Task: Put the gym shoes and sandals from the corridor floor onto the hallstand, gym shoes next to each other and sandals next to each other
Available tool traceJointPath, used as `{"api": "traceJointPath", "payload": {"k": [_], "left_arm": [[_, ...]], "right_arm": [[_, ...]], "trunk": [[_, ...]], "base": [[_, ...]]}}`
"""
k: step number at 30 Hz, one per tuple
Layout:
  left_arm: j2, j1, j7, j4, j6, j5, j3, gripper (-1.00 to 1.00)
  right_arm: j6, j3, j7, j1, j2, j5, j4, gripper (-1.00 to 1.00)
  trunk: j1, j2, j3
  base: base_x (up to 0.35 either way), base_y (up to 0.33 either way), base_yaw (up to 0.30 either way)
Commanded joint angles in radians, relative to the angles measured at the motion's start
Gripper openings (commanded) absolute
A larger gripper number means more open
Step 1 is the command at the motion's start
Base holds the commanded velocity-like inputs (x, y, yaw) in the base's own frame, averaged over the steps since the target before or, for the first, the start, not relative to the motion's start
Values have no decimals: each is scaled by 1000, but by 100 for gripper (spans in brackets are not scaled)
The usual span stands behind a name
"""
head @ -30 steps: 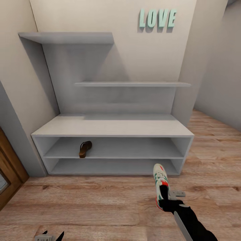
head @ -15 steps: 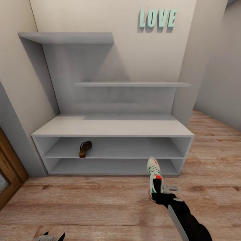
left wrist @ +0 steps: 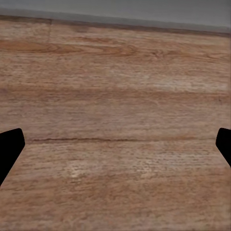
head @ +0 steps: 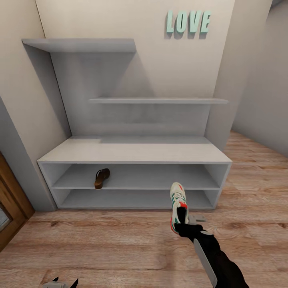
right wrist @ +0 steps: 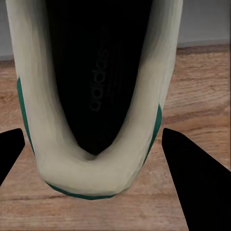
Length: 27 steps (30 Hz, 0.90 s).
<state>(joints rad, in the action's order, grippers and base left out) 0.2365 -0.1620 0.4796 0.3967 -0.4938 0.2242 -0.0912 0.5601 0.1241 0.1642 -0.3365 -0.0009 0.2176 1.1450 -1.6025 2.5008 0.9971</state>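
Note:
My right gripper (head: 182, 225) is shut on the heel of a white gym shoe (head: 177, 202) with green stripes and a red-orange tag. It holds the shoe toe-forward well above the corridor floor (head: 100, 244), in front of the right part of the hallstand (head: 136, 153). In the right wrist view the shoe's dark opening (right wrist: 96, 86) sits between the two fingers (right wrist: 192, 173). One brown sandal (head: 102, 178) lies on the left of the upper open shelf. My left gripper (head: 64, 280) hangs open low at the left over bare planks (left wrist: 115, 120). The other gym shoe and sandal are out of view.
Two stepped wall shelves (head: 158, 101) rise above the bench top. Mint letters reading LOVE (head: 188, 22) hang on the wall. A wooden door (head: 10, 208) stands at the left edge. The floor runs on to the right past the rack (head: 256, 176).
My right gripper has carried the gym shoe leftward and closer to the rack's lower shelves. The left gripper, the sandal and the camera have stayed put.

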Motion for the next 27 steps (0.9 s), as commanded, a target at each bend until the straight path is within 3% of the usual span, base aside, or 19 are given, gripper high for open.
{"api": "traceJointPath", "payload": {"k": [1,22,27], "left_arm": [[0,-1,10,-1,1,8,-3,100],[-1,-1,10,0,1,7,-2,100],[-1,-1,10,1,1,-15,3,100]], "right_arm": [[3,2,15,-1,2,10,2,-100],[10,4,121,-58,112,7,0,-100],[10,3,146,-60,140,8,0,-100]], "trunk": [[0,0,1],[0,0,1],[0,0,1]], "base": [[0,0,0],[0,0,0],[0,0,0]]}}
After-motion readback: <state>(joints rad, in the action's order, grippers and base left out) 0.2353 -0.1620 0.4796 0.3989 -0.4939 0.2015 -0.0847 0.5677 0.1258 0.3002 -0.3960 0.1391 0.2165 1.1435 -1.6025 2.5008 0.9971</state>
